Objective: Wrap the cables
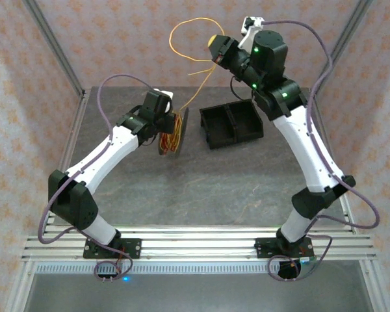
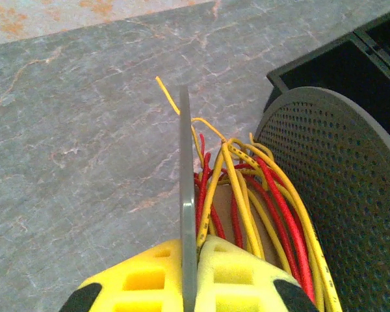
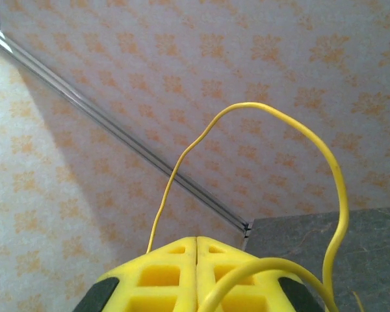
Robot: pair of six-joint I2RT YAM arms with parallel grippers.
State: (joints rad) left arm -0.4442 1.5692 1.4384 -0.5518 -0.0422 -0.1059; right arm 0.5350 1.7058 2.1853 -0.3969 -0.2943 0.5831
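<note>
My left gripper [image 2: 190, 260] is clamped on the rim of the one spool [image 2: 338, 169], cables [image 2: 247, 188] wound on it, just beside the one two-slot bin [image 1: 233, 123]. My right gripper [image 3: 196, 250] pinches a loose yellow strand near the back wall, and there's lots of bare table [image 1: 182, 188] toward me.

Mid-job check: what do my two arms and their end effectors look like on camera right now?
The left arm and right arm have white links with black joint housings, and a loose purple-grey cable loops outside each. Green lights glow on the right arm. The left end effector and right end effector have yellow fingers with square recesses and black edges.
</note>
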